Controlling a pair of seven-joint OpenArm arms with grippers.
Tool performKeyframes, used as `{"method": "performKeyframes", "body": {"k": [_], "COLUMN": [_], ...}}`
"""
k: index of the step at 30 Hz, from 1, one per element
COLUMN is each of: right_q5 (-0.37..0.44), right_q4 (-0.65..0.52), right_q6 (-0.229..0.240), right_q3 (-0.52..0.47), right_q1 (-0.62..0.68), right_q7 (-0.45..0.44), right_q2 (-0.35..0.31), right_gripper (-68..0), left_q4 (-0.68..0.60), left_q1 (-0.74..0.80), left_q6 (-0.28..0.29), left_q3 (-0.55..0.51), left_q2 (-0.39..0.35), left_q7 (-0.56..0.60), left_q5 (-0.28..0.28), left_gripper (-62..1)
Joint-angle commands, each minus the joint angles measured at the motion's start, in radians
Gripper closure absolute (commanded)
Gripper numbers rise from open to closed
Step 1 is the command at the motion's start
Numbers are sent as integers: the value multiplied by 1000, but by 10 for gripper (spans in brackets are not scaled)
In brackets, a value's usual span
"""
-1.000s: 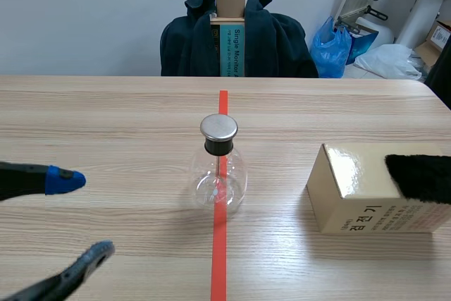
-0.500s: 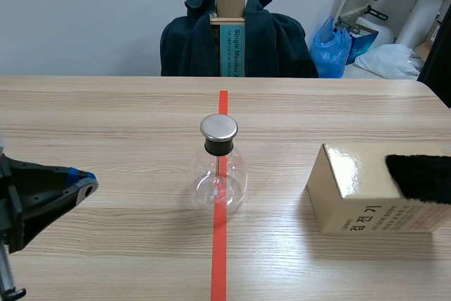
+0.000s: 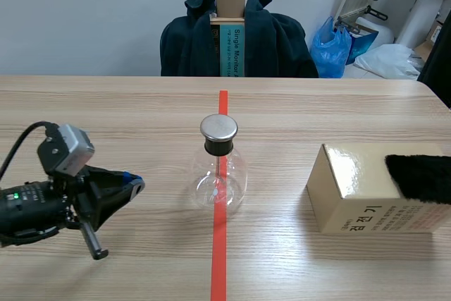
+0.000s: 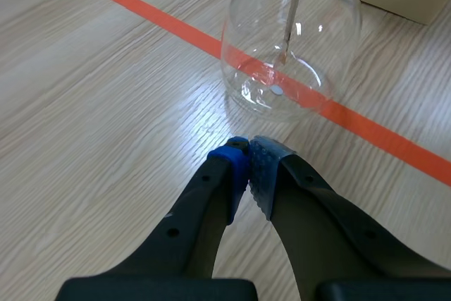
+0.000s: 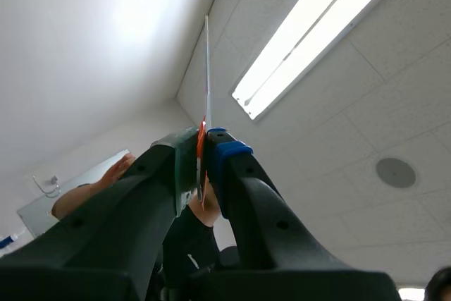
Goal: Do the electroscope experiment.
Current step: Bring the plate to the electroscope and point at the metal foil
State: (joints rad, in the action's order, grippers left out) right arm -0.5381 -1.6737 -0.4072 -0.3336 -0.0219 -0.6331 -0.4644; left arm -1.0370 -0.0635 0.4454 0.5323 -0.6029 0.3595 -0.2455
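Two arms share the work: the left end effector (image 4: 248, 149), closed empty, lies near the electroscope flask (image 3: 219, 174) on the counter (image 3: 106, 118); the right end effector (image 5: 204, 149), pointing upward, clamps a flat white paddle. Next, the paddle probably must approach the flask's metal cap (image 3: 219, 127).

Centre stage: clear round-bellied glass flask (image 3: 219, 177), black stopper, silver disc cap, upright on orange tape line (image 3: 219, 259), thin wire hanging inside. At flask's 3 o'clock, black fuzzy cloth (image 3: 421, 177) atop tan cardboard box (image 3: 352, 206). Flat white paddle (image 5: 207, 68) pinched in right gripper (image 5: 203, 154), tip up.
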Motion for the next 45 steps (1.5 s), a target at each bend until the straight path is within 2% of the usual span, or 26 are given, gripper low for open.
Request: {"method": "performKeyframes", "body": {"k": [1, 6, 8, 11, 15, 17, 21, 25, 30, 37, 45], "right_q5": [-1, -7, -8, -15, -117, -163, -197, -231, -276, -328, -384], "right_q4": [-14, -14, -14, -14, -14, -14, -14, -14, -14, -8, 66], "right_q6": [-14, -7, 16, 24, 26, 15, -15, -14, -14, -14, -9], "right_q3": [2, 2, 8, 48, 156, 220, 338, 441, 542, 620, 643], "right_q1": [-14, -11, -11, -8, -2, 2, 11, 47, 126, 232, 288], "right_q7": [-11, -54, -49, -20, 33, 63, 98, 112, 115, 120, 128], "right_q2": [6, 34, 50, 76, 116, 124, 139, 143, 143, 143, 143], "right_gripper": [-6, -6, -6, -6, -6, -6, -6, -6, -6, -6, -6], "left_q4": [-8, 61, 80, 102, 124, 131, 135, 135, 135, 135, 135], "left_q1": [-11, -48, -55, -60, -70, -70, -70, -70, -70, -70, -70], "left_q6": [-1, -2, -4, -8, -17, -23, -40, -62, -62, -63, -66], "left_q3": [0, 22, 28, 31, 31, 31, 31, 31, 31, 31, 31], "left_q2": [18, 76, 92, 115, 143, 149, 157, 163, 162, 163, 162], "left_q7": [40, 52, 55, 70, 71, 71, 71, 70, 69, 70, 71], "left_q5": [-3, 3, 4, 12, 54, 55, 56, 60, 60, 83, 82], "left_gripper": [-31, -32, -32, -32, -32, -31, -32, -32, -32, -32, -32]}}
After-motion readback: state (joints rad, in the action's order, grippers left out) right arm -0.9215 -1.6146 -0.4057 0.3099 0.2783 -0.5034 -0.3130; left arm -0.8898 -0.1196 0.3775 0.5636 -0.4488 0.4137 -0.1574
